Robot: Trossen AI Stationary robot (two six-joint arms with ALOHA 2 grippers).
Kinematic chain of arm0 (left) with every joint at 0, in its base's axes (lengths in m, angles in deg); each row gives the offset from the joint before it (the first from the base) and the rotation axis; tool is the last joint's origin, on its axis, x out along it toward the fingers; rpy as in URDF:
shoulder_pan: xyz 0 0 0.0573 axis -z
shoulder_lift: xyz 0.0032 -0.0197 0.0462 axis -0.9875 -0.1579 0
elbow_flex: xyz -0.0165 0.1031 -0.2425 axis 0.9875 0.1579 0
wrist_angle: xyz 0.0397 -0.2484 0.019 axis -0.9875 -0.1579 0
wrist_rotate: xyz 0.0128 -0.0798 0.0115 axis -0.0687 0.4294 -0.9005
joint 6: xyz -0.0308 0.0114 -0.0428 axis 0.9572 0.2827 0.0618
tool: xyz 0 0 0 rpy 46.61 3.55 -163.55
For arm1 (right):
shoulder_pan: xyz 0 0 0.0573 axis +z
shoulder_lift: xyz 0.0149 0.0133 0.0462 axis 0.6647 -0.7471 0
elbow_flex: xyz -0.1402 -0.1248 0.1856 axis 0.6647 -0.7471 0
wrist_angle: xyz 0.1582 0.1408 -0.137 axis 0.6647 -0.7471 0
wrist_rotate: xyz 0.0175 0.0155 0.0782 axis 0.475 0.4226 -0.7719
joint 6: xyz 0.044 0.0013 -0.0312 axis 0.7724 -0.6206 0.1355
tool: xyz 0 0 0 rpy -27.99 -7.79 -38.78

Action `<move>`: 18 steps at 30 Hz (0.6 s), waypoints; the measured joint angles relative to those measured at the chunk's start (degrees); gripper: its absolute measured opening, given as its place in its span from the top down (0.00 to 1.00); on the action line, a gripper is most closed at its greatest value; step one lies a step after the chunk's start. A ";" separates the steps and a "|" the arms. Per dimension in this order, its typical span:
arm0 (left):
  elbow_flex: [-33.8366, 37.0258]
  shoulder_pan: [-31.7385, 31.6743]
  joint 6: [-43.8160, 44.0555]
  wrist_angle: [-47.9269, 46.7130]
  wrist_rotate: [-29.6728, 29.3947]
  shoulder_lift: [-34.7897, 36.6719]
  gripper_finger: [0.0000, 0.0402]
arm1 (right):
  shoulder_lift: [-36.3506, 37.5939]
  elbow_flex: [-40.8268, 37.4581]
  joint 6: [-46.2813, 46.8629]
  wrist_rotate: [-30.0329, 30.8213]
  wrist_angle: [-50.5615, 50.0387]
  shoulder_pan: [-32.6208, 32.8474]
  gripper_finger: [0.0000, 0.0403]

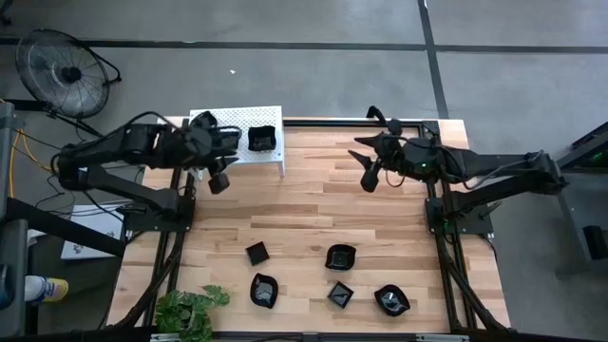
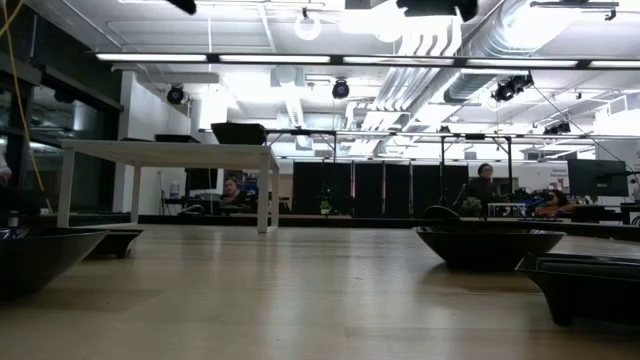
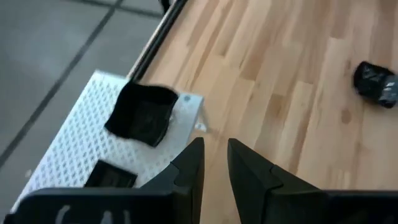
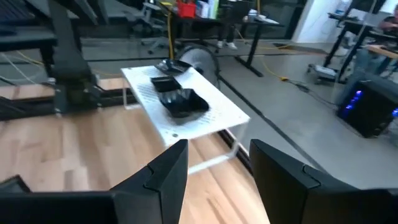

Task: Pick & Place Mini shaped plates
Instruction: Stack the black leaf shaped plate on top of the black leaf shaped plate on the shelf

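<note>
1. Mini shaped plates: five lie at the near edge of the wooden table (image 1: 313,209) — a square plate (image 1: 256,253), a wavy plate (image 1: 264,290), a round-lobed plate (image 1: 340,256), a small square plate (image 1: 340,294) and a leaf-like plate (image 1: 391,300).
2. Left gripper (image 3: 214,163) hovers mid-table just beside the white perforated shelf (image 1: 237,142), fingers narrowly apart, nothing between them.
3. Right gripper (image 4: 217,165) hangs near the table's far right, fingers partly open, empty.
4. Three placed plates sit on the shelf at the far edge.
5. Judgement: between placements; the next move calls for a descent onto a near plate's rim.
</note>
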 joint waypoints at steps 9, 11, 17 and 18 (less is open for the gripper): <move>4.13 8.56 -0.13 5.29 -5.85 5.29 0.83 | -7.12 1.96 1.28 -1.53 5.27 1.76 0.59; 7.84 10.37 -0.12 9.21 -5.93 7.01 0.83 | -8.84 3.98 1.29 -1.56 4.96 2.13 0.59; 20.52 15.00 -0.10 24.03 -5.87 13.03 0.83 | -14.55 10.89 1.31 -3.22 0.31 2.32 0.59; 22.28 15.76 -0.11 26.12 -5.90 14.11 0.83 | -15.61 12.10 1.73 -3.83 -1.78 2.32 0.59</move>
